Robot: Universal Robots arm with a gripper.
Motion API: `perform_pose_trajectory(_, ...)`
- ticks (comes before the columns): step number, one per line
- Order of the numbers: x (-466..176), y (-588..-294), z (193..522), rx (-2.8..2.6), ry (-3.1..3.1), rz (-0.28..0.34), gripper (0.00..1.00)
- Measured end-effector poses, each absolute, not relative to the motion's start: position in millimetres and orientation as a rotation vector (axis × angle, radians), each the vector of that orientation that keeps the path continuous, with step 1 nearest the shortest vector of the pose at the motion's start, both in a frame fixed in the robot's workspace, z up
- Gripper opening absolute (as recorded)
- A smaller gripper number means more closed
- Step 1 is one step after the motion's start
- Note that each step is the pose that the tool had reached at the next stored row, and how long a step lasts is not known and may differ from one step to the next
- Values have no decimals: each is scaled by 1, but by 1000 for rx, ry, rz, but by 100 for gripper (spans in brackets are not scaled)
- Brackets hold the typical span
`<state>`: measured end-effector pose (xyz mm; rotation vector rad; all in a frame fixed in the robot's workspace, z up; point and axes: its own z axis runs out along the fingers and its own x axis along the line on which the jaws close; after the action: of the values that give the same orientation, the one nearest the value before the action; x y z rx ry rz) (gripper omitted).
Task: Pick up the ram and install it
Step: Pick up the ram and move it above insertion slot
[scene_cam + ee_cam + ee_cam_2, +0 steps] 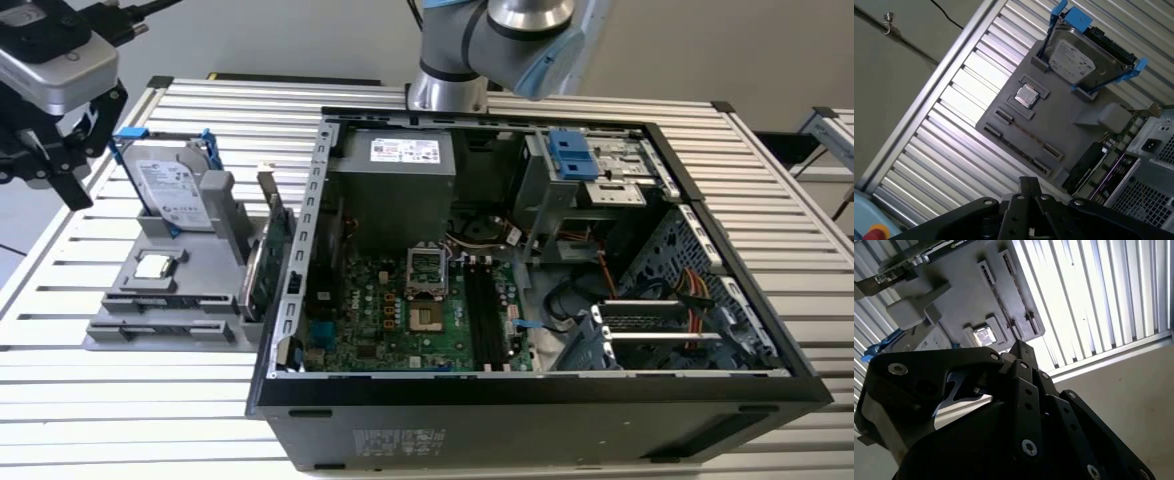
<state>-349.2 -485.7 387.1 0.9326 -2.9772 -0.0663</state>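
— What are the fingers (1025,189) doing?

— The 2 fingers are pressing together at their tips in both wrist views. They are holding nothing.

— Where is the gripper (64,165) hanging?

— It is hanging in the air at the exterior view's left, over the edge of the table (134,400). It is just past the grey tray (120,335) and it is touching nothing.

— Where is the ram (255,272) sitting?

— The ram is standing on its long edge in the tray, along the side nearest the exterior camera. It is sitting well apart from the gripper.

— What is sitting around it?

— A bigger green card (280,235) with a metal end is standing just beside the ram, between it and the computer box. A hard drive (174,185) with blue clips is leaning in the tray, near the gripper. 1 small silver chip (156,266) is lying flat in the tray.

— And the computer box?

— It is lying on its side with the open side facing up. A green board (387,310) with long black slots (483,315) is showing inside. The arm (534,30) is standing behind the box.
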Motion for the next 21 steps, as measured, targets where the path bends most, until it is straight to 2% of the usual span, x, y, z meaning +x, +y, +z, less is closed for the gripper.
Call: perform_pose_trajectory(21,-349,-486,387,1041,-2939,-65,0)
